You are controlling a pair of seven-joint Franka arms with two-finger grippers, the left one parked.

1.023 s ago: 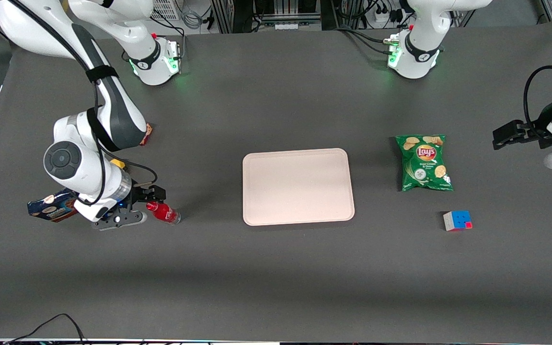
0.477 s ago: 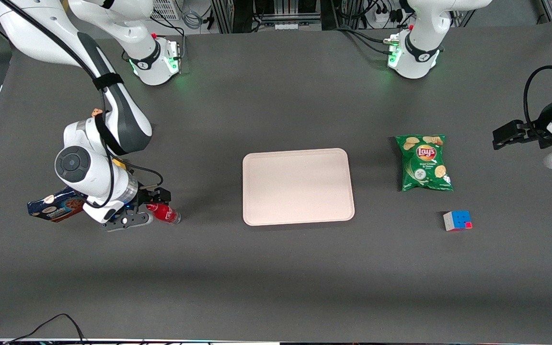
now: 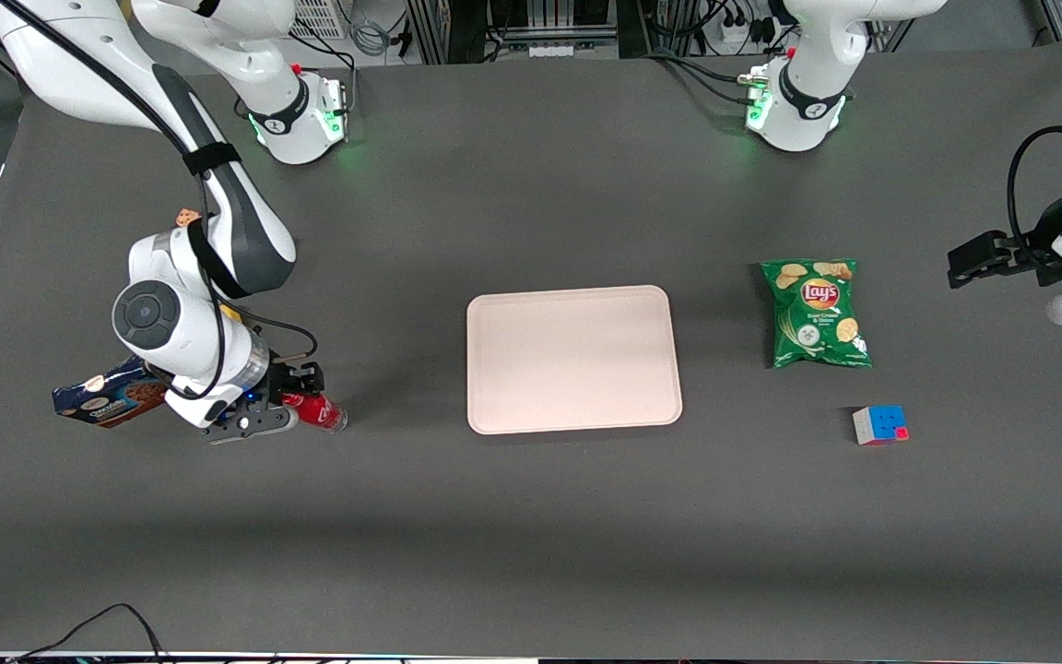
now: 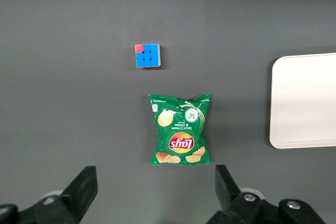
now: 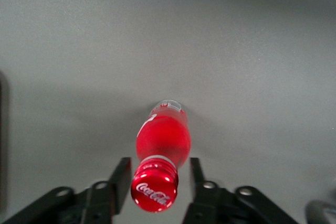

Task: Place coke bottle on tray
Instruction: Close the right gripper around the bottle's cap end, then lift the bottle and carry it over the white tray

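The coke bottle [image 3: 314,409] stands on the table toward the working arm's end, small, red, with a red cap. In the right wrist view the coke bottle [image 5: 160,156] shows from above, its cap between my two fingers. My gripper [image 3: 296,398] is right over the bottle's top; it shows too in the right wrist view [image 5: 158,179]. It is open, one finger on each side of the cap with a small gap on both sides. The pale pinkish-beige tray [image 3: 573,358] lies flat mid-table, bare, well apart from the bottle; its edge shows in the left wrist view [image 4: 304,100].
A blue snack box [image 3: 102,398] lies beside my wrist, half hidden by the arm. A green Lay's chip bag [image 3: 815,313] and a colour cube [image 3: 879,425] lie toward the parked arm's end, past the tray.
My arm has shifted slightly toward the tray and lowered, bringing the fingers around the bottle's cap. The bottle has not moved.
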